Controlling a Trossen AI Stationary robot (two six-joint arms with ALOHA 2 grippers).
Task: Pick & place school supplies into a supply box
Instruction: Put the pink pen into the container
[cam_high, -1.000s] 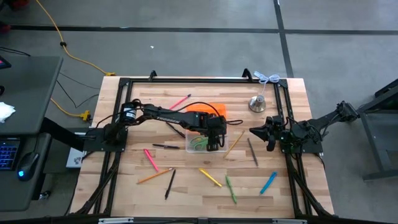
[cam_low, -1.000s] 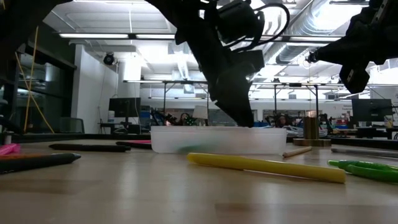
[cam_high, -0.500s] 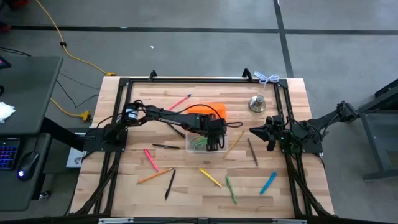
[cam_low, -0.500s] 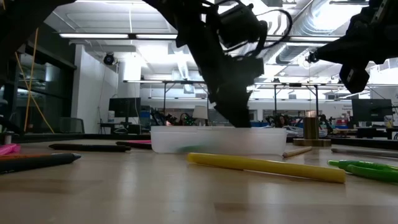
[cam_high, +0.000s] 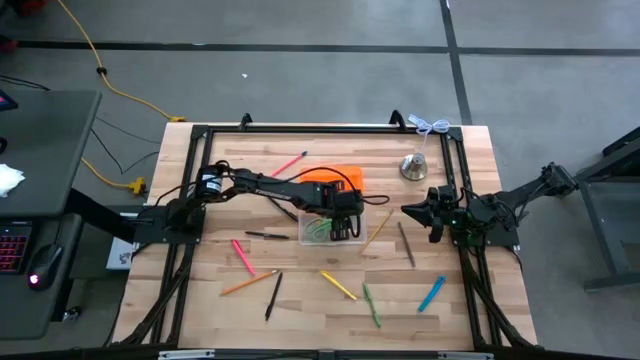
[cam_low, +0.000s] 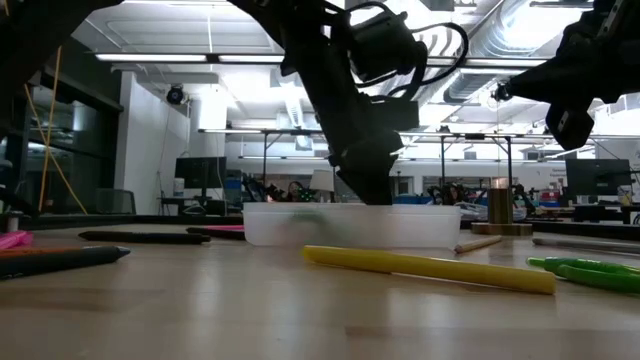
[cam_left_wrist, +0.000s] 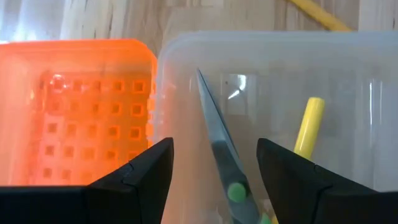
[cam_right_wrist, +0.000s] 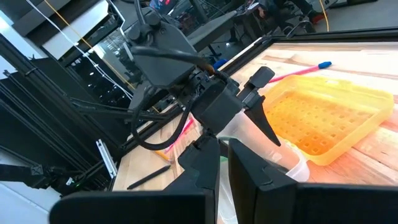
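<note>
The supply box (cam_high: 322, 222), clear plastic with its orange lid (cam_high: 335, 178) folded open on the far side, stands mid-table. Inside it lie small scissors (cam_left_wrist: 217, 143) with a green pivot and a yellow pen (cam_left_wrist: 308, 127). My left gripper (cam_high: 343, 228) hangs open over the box, pointing steeply down, one finger on either side of the scissors' blades and apart from them. My right gripper (cam_high: 425, 215) hovers shut above the table's right side, holding nothing. Other pens and pencils lie loose on the wood.
A silver bell (cam_high: 414, 166) stands far right. Loose on the table are a pink pen (cam_high: 290, 163), a black pen (cam_high: 267, 235), a pink marker (cam_high: 242, 256), an orange pencil (cam_high: 250, 283), a yellow pen (cam_high: 338, 285), a green pen (cam_high: 371, 303), a blue pen (cam_high: 431, 293) and a dark pencil (cam_high: 406, 243).
My left gripper has turned a little above the box, its fingertips swinging slightly toward the table's left. It stays open.
</note>
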